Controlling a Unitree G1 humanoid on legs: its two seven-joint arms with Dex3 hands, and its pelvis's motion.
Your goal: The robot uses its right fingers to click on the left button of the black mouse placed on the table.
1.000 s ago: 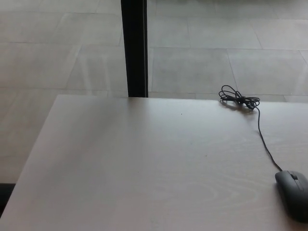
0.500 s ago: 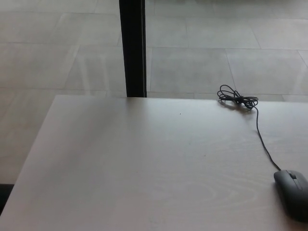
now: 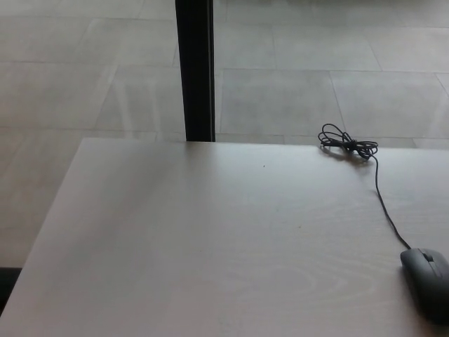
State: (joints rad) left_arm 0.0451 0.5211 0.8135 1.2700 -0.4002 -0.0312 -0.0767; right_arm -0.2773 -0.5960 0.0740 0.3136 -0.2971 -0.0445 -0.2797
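A pale tiled floor fills the far half of the room, with a black post standing up from behind the table's far edge. The light wooden table takes up nearly everything nearer, its surface mostly bare. At its far right, near the edge, the mouse's thin cable sits in a small tied bundle, then runs in a loose line towards me. It ends at the black mouse, which lies at the right-hand border of view, partly cut off.

Neither robot hand is in view, so I cannot tell how their fingers are set.

The mouse looks light and smooth-shelled, so it would likely skid if pushed sideways. A press straight down on the front left button, beside the wheel, seems the safest contact.
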